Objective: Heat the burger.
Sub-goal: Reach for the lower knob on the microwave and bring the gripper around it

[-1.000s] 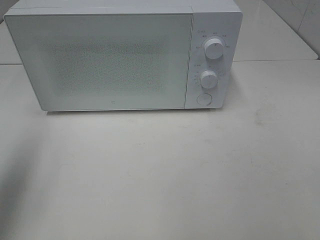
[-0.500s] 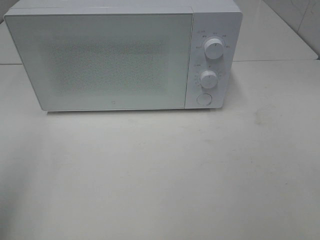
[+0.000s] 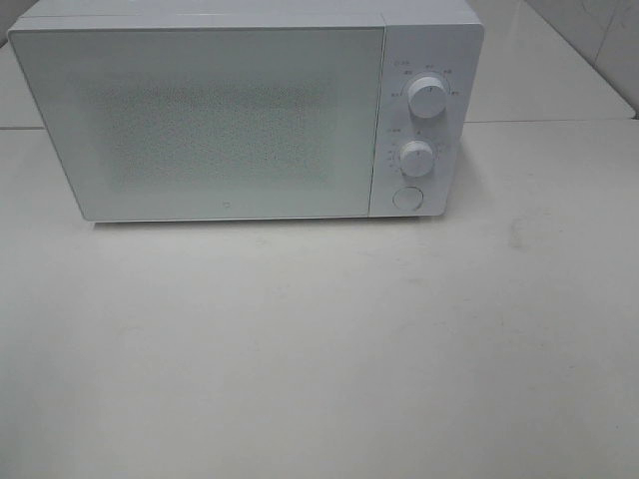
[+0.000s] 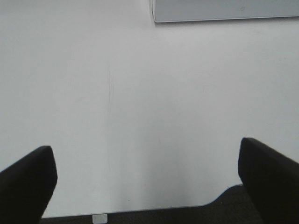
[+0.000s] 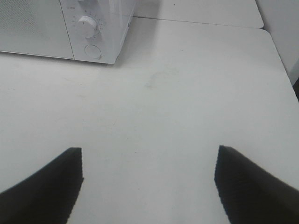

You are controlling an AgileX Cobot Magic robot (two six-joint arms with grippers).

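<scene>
The burger is out of view in every frame. A white microwave (image 3: 220, 120) stands at the back of the table with its door shut, and its frosted window shows nothing inside. Two round knobs (image 3: 428, 97) and a round button (image 3: 406, 198) sit on its right panel. My left gripper (image 4: 147, 186) is open over bare tabletop, with a corner of the microwave (image 4: 224, 9) far ahead of it. My right gripper (image 5: 149, 182) is open and empty too, and the microwave's knob panel (image 5: 88, 28) lies well ahead of it. Neither gripper appears in the exterior high view.
The white table (image 3: 319, 349) spreads out in front of the microwave. Its near edge (image 4: 140, 209) shows in the left wrist view, with dark floor beyond. A tiled wall (image 3: 609, 40) rises at the back right. A faint smudge (image 3: 516, 232) marks the table.
A dark shadow along the table's left edge has faded away. The microwave has not moved.
</scene>
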